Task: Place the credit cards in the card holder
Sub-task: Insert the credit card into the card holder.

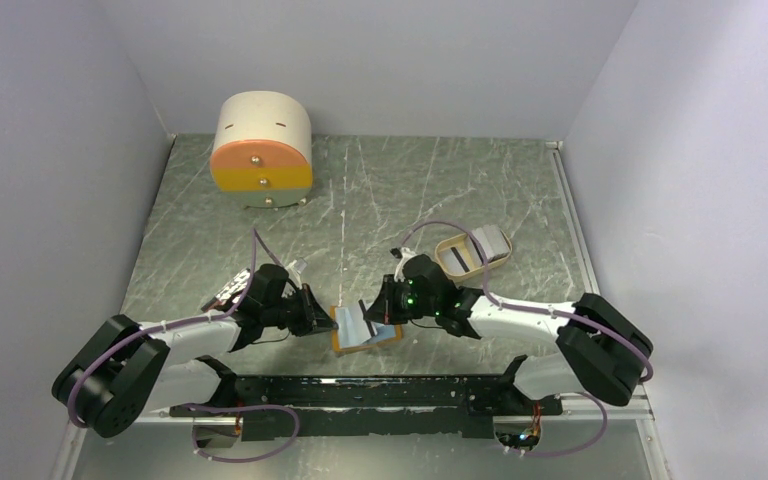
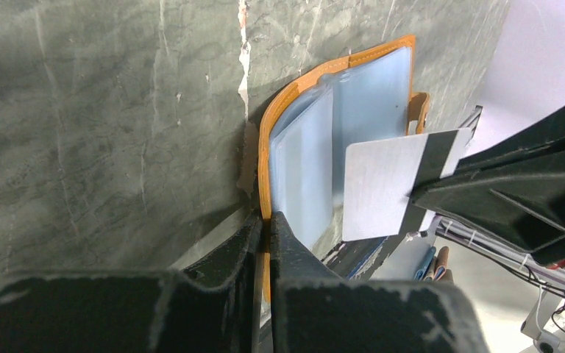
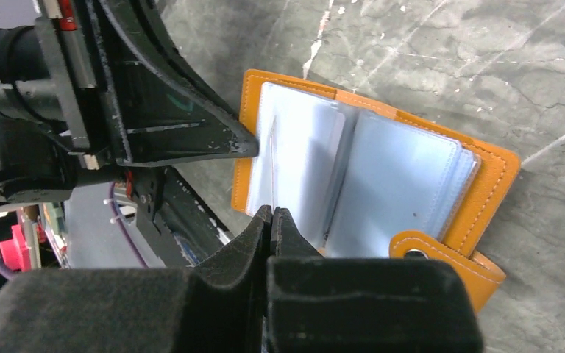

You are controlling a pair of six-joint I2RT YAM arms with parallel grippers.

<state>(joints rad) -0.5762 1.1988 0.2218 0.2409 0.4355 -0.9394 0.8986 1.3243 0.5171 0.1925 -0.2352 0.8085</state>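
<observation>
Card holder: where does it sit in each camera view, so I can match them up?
Top external: card holder low centre, lying open.
Left wrist: card holder centre-right, open, running up the frame.
Right wrist: card holder centre, open, orange rim around pale blue sleeves.
Shared landmark: the left end effector, shut on the holder's orange edge, seen in all three.

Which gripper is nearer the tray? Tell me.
Right. The right gripper sits near-left of the tray; the left gripper is farther left, beyond the card holder.
</observation>
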